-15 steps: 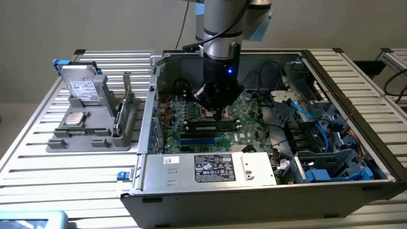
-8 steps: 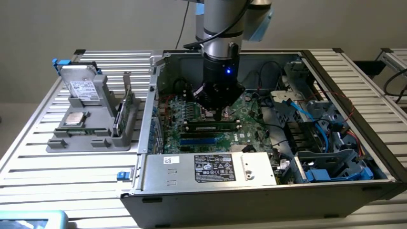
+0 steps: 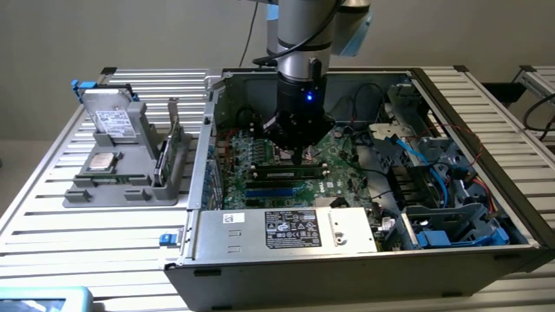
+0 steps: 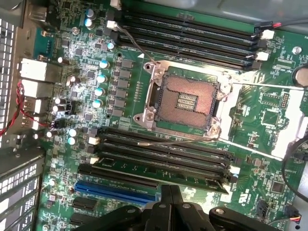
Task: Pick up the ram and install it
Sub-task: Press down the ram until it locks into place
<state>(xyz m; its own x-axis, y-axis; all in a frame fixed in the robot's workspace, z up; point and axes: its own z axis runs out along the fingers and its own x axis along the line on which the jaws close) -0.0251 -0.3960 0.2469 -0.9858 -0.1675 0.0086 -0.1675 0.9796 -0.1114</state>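
The gripper [image 3: 299,155] is closed, holding nothing visible, just above the ram [image 3: 289,174] seated in a motherboard [image 4: 269,120] slot. Its fingertips are by the middle of the ram's long edge.

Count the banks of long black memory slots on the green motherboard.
2: one bank beside the square silver processor socket, the other bank across that socket, nearer the black hand, which may hide more.

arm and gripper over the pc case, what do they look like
The arm is a silver-grey metal cylinder with a pale blue joint cap and a black cable running down its side. Below sits a black wrist section with a small blue light, tapering to the black gripper with narrow fingers.
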